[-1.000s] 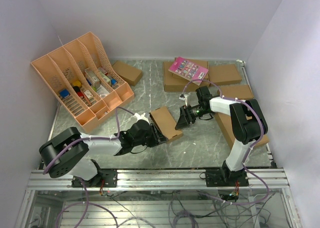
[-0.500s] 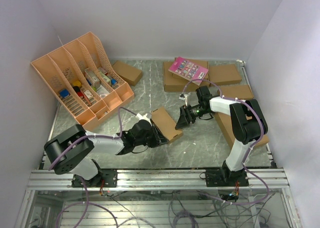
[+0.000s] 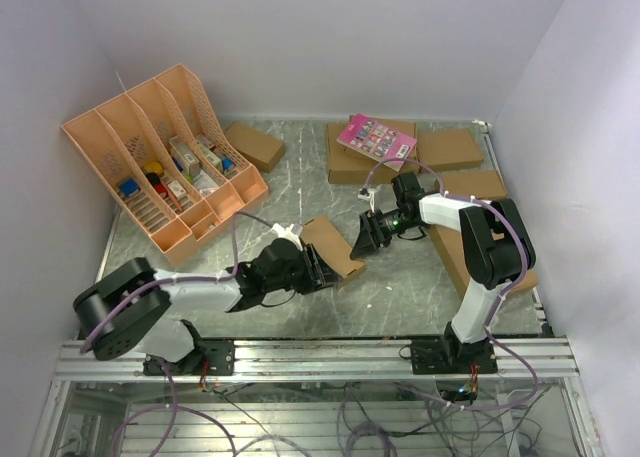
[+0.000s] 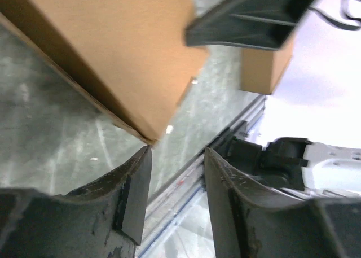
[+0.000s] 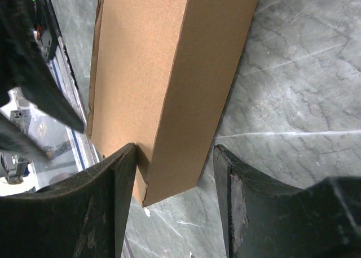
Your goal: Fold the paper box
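Top external: the paper box [image 3: 333,245] lay tilted at the middle of the surface [image 3: 400,287]. Left wrist: the left fingers [image 4: 135,196] stood spread and empty, the box's corner just beyond. Right wrist: the right fingers [image 5: 115,201] straddled the box's end; I cannot tell whether they pinched it

Looks like a robotics lab test cell to me, not anyone's home or office. Two robot arms, left [image 3: 190,292] and right [image 3: 480,247], are bolted to an aluminium extrusion rail [image 3: 330,357] at the near edge of a marble-look counter [image 3: 400,292]. Plain white walls [image 3: 300,47] box it in on three sides like a booth. Purple cables [image 3: 170,417] hang loose under the frame. The props feel staged too: an orange file rack [image 3: 150,152] with small items in its slots and plain cardboard boxes [image 3: 450,149] laid about.
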`<state>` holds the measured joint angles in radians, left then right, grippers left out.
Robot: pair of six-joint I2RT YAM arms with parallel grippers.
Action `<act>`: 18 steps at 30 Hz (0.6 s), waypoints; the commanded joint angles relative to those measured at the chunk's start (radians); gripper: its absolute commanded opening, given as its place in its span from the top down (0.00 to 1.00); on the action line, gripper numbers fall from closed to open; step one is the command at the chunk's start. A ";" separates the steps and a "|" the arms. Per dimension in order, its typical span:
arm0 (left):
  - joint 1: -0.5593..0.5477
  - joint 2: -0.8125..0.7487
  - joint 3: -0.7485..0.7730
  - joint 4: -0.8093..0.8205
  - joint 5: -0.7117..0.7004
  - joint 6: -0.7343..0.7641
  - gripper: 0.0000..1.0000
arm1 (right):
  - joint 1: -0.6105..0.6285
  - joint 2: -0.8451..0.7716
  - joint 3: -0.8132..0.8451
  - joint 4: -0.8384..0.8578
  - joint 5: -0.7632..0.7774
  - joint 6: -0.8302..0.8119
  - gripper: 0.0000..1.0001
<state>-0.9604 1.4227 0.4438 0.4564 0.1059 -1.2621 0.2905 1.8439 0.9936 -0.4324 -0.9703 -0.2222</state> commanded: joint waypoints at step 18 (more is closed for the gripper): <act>0.484 -0.065 0.064 -0.084 0.184 0.410 0.20 | 0.021 0.045 -0.008 -0.006 0.144 -0.062 0.46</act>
<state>-0.5014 1.2461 0.4446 0.2512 0.1978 -0.9031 0.2955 1.8439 0.9974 -0.4374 -0.9657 -0.2264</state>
